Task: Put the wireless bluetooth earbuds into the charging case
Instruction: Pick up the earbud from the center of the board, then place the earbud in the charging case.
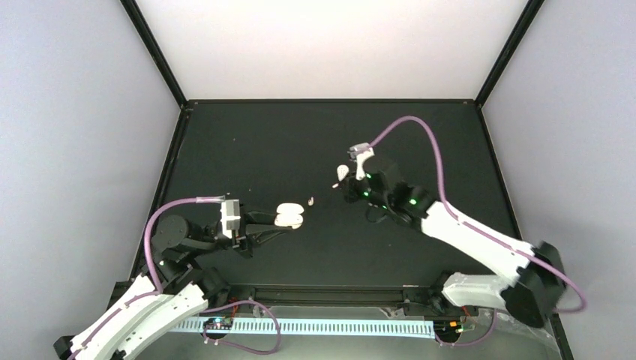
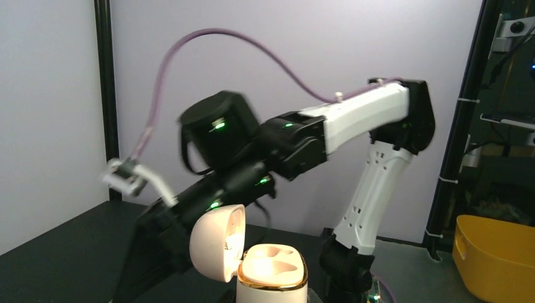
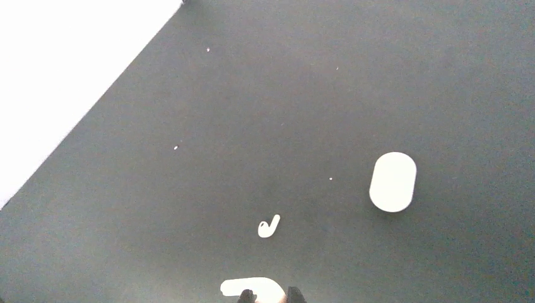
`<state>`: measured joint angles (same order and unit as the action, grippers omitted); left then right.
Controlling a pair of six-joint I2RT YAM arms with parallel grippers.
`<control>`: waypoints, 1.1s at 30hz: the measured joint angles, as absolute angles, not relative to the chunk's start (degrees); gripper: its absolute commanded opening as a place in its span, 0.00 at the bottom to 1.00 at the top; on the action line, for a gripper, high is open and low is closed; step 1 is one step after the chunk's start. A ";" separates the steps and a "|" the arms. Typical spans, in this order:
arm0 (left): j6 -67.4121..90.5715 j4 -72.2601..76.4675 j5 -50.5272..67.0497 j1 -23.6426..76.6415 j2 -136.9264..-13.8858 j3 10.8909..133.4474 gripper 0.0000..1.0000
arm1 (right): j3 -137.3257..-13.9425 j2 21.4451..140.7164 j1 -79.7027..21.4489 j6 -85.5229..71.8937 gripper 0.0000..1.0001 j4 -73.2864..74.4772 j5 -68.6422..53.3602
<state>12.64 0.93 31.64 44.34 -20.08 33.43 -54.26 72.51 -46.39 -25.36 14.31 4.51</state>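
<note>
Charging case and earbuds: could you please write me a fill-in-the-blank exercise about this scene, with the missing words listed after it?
1. The lid of the charging case in the left gripper stands ____.
2. The slots in its base are ____.
3. In the right wrist view, the white oval case lying on the table is ____.
4. A loose earbud lies on the black ____.

Missing words: open; empty; closed; table.
</note>
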 measured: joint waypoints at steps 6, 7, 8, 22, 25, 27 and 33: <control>13.43 7.75 32.56 44.34 -27.14 33.34 0.02 | -50.85 54.83 -46.41 -21.63 0.04 21.02 7.60; 13.58 9.26 32.62 44.34 -28.47 33.30 0.01 | -51.03 52.49 -46.41 -20.71 0.04 22.09 7.86; 13.63 10.20 32.56 44.34 -29.34 33.23 0.02 | -51.48 50.00 -46.41 -19.59 0.04 23.51 8.14; 12.47 17.21 30.81 44.34 -33.78 32.29 0.02 | -61.08 43.20 -46.41 -6.90 0.04 31.77 8.21; 11.81 17.08 30.83 44.34 -33.71 32.25 0.02 | -61.63 44.62 -46.41 -4.73 0.04 31.73 5.89; 11.03 16.25 30.79 44.34 -33.52 32.23 0.02 | -62.65 45.95 -46.81 -3.07 0.04 31.68 4.27; 8.71 13.58 29.78 44.34 -31.97 32.14 0.01 | -67.81 49.36 -52.60 2.70 0.04 31.46 4.25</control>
<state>8.71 13.58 29.78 44.34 -31.97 32.14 -67.81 49.36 -52.60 2.70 31.46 4.25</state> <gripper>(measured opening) 0.199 0.053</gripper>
